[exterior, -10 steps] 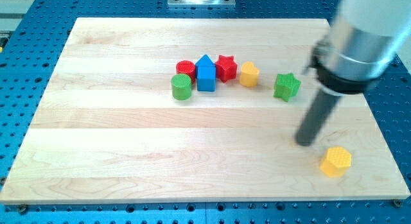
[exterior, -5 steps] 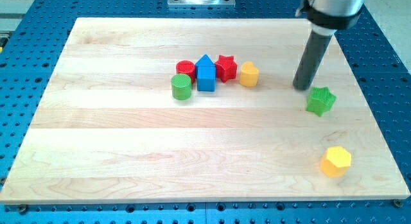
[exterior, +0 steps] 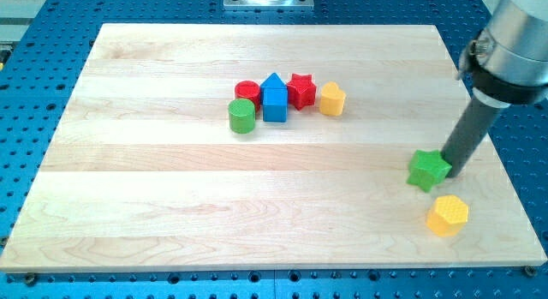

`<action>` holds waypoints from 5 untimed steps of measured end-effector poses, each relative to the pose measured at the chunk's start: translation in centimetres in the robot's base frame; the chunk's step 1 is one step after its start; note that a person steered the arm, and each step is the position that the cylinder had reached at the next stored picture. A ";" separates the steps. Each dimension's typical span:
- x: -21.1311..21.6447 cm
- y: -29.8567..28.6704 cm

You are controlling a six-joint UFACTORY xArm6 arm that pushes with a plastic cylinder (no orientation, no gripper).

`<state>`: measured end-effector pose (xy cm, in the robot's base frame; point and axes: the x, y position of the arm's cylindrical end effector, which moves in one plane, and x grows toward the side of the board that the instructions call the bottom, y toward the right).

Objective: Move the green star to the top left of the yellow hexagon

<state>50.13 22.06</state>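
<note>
My tip [exterior: 451, 171] seemingly touching green star [exterior: 427, 170], rod upright

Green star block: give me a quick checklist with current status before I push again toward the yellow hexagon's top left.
1. My tip touching the green star block, on its right side in the view: ok.
2. Green star up and left of the yellow hexagon block: ok, close by.
3. Star apart from the hexagon: ok, a small gap shows.
4. Star and hexagon inside the edge of the wooden board: ok.
5. Cluster of other blocks, including the blue house-shaped block, clear of the path: ok, far to the view's left.
6. Exact contact point on the star: cannot tell.
</note>
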 end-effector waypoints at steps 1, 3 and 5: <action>-3.9 0.0; -0.5 -2.7; -2.7 -10.6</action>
